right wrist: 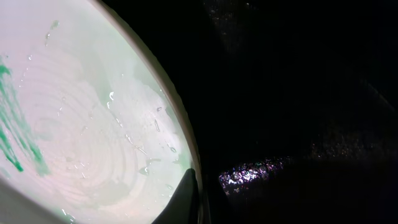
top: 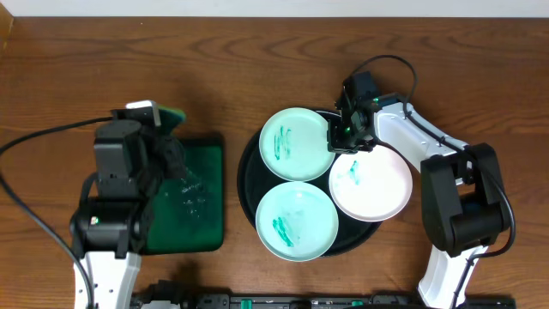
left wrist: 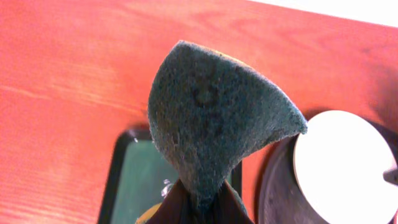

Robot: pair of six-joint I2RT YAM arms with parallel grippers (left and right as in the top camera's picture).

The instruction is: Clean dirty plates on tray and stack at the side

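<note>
The black tray (top: pixel 245 176) holds three plates: a mint-green plate (top: pixel 294 143) at the back, a second mint-green plate (top: pixel 296 221) at the front, and a white plate (top: pixel 373 184) at the right. All three carry teal smears. My right gripper (top: pixel 347 137) is at the back plate's right rim. In the right wrist view one finger (right wrist: pixel 193 199) lies over that wet plate's (right wrist: pixel 81 124) rim, and the other finger is hidden in the dark. My left gripper (top: pixel 159 129) is shut on a dark green sponge (left wrist: pixel 217 118) and holds it up left of the tray.
A dark green rectangular tray (top: pixel 202 206) with water drops lies left of the black tray, under my left arm. It also shows in the left wrist view (left wrist: pixel 134 180). Bare wooden table surrounds both trays. A black cable crosses the far left.
</note>
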